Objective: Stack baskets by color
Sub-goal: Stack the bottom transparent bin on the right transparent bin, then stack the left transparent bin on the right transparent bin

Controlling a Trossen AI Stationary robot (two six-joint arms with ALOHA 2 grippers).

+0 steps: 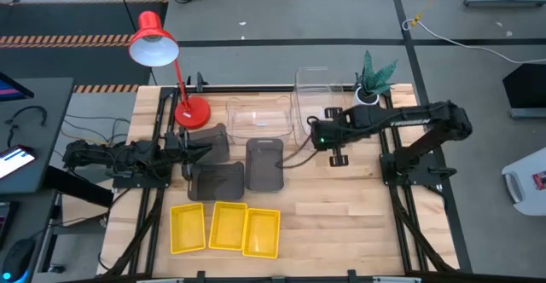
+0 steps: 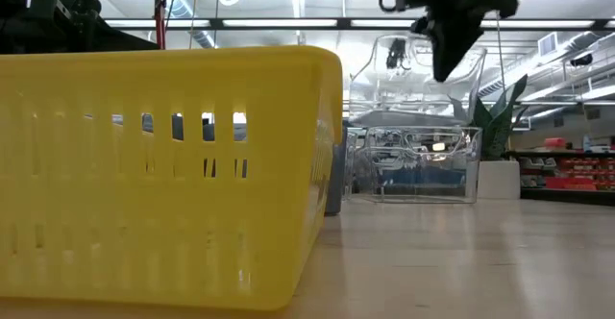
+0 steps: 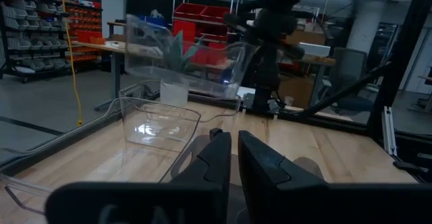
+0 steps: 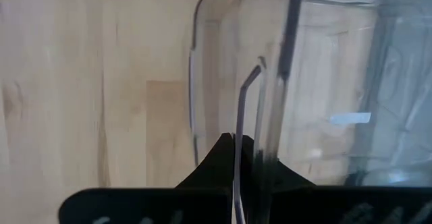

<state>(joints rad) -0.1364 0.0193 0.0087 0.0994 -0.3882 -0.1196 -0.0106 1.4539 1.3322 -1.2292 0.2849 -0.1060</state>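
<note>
Right claw [image 4: 237, 158] pinched on the rim of a clear basket [image 1: 311, 104], held lifted over the bench [image 1: 341, 223] back, above another clear basket [image 1: 258, 118]. Left claw [image 3: 233, 158] nearly closed, holding nothing, in the air above the grey baskets.

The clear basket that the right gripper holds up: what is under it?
Under the lifted clear basket, pinched at its wall by the right gripper, another clear basket rests on the wooden table. It looks empty. Whether more clear baskets sit nested inside it cannot be told.
</note>
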